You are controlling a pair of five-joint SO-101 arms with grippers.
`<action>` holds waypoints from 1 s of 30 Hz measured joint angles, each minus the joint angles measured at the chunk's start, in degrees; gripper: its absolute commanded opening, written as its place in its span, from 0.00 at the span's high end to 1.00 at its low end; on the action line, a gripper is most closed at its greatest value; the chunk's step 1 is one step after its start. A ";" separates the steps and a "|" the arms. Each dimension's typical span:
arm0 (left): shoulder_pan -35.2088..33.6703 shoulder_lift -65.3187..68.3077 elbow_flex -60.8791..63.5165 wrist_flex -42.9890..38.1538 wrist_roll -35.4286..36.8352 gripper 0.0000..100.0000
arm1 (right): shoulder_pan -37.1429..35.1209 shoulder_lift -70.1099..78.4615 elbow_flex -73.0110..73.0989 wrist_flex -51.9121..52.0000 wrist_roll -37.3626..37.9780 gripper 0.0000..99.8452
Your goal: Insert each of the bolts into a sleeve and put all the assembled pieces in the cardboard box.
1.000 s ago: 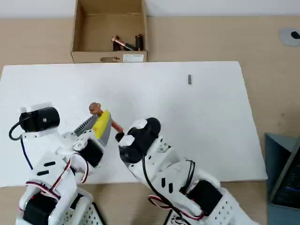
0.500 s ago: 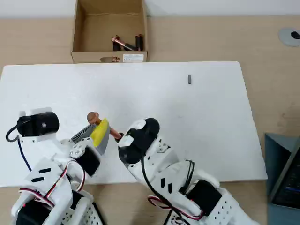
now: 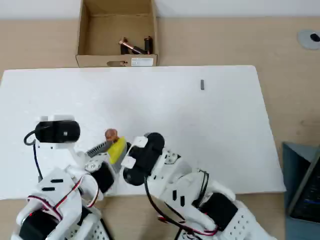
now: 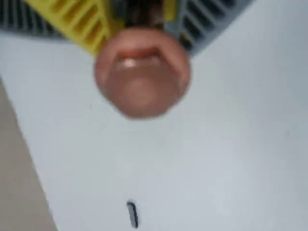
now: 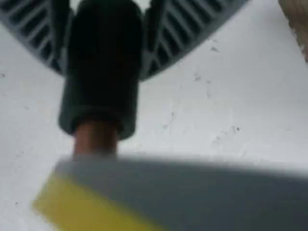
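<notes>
- Left hand (image 3: pixel 113 146) clamped on bolt (image 4: pixel 142 72), at 7 o'clock of the white sheet (image 3: pixel 210 140).
- Right hand (image 5: pixel 103 21) grips black sleeve (image 5: pixel 100 82), bolt shaft in its mouth.
- Tan worktop (image 3: pixel 290 90); box (image 3: pixel 83 35) at 11 o'clock holds assembled pieces (image 3: pixel 135 46).

White sheet (image 3: pixel 225 140) over wooden surface (image 3: pixel 290 100). Small dark sliver (image 3: pixel 202 84) lying on sheet. Grey round disc (image 3: pixel 309 38) on wood, far right corner. Dark device (image 3: pixel 302 185) at right edge.
</notes>
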State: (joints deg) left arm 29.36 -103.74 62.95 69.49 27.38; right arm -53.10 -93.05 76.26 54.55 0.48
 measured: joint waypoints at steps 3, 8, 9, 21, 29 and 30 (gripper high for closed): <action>0.09 -0.09 0.00 1.93 0.18 0.99 | -0.09 0.00 0.00 0.00 0.00 0.99; 0.09 -0.26 -0.09 2.99 0.18 0.85 | -0.44 0.00 0.09 0.00 0.09 0.99; 0.09 -0.26 -0.09 3.34 0.18 0.83 | -0.35 0.00 0.09 0.00 0.09 0.99; 0.18 -0.26 0.00 3.52 0.09 0.81 | -0.18 0.00 0.09 0.00 -0.09 0.99; -8.79 -0.26 -0.09 3.52 -7.91 0.81 | -0.18 0.09 0.09 0.00 0.00 0.99; -9.23 -0.26 -0.09 3.52 -8.35 0.81 | -0.18 0.09 0.09 0.00 0.00 0.99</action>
State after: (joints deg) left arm 20.13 -104.00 62.86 73.01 19.03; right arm -53.27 -92.97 76.35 54.55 0.48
